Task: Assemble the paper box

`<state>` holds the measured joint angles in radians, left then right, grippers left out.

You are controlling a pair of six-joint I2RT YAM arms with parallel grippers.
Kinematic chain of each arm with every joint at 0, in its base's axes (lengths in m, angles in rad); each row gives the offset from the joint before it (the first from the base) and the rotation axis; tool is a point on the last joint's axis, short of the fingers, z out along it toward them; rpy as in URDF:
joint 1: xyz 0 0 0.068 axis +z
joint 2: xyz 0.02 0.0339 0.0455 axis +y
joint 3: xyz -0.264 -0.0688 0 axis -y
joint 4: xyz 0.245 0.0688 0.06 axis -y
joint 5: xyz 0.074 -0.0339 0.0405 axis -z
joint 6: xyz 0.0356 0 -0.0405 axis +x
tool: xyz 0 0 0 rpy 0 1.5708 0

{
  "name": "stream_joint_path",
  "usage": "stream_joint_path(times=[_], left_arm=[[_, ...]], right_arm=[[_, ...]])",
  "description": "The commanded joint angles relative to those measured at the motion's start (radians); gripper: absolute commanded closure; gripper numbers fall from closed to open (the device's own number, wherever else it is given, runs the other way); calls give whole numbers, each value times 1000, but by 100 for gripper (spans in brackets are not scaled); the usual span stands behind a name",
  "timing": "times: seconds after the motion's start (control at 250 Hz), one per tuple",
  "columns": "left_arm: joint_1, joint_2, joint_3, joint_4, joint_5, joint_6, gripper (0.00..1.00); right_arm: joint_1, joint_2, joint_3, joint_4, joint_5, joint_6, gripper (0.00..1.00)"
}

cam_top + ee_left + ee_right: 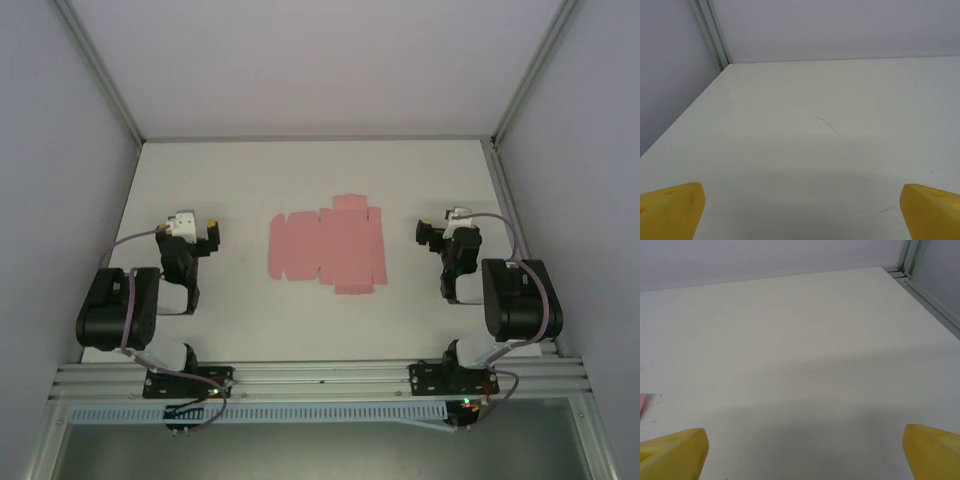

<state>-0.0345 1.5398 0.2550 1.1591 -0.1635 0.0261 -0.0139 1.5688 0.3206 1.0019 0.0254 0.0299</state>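
The paper box (327, 245) was seen as a flat pink sheet with flaps, laid unfolded at the middle of the white table (300, 170). It was flanked by the left gripper (801, 212) and the right gripper (802, 452), both set apart from it, with yellow fingers (670, 207) spread wide and nothing held.

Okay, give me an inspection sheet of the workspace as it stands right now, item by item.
Surface: white table, with a faint scuff.
Job's things: pink box, a flat unfolded sheet, lying mid-table between the arms.
Clutter: nothing seen.
Grippers: left gripper and right gripper are both open and empty, one on each side of the box and clear of it.
Cables: lilac cables loop along each arm, off the box.
Surroundings: pale walls on three sides; metal rail at the near edge.
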Motion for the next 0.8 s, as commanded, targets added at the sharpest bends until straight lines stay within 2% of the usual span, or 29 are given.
stream_joint_path(times=[0.0,0.276,0.375,0.443,0.491,0.591,0.703,0.795], left_arm=[[4,3,2,40,10,-1,0],[6,3,3,36,12,0,0],[11,0,18,8,72,6,0],[11,-4,17,9,71,6,0],[11,-32,35,-40,49,2,0],[11,-137,84,-224,27,-11,0],[6,-229,166,-458,42,-65,0],[-21,-266,217,-585,50,-76,0]], right_arm=[[4,-7,14,17,2,10,0],[5,-6,16,14,1,10,0],[5,-7,16,15,3,11,0],[4,-8,11,22,5,13,0],[4,-14,15,18,7,18,0],[5,-80,55,-109,-3,9,0],[5,-177,114,-293,2,11,0],[6,-238,150,-391,2,17,0]])
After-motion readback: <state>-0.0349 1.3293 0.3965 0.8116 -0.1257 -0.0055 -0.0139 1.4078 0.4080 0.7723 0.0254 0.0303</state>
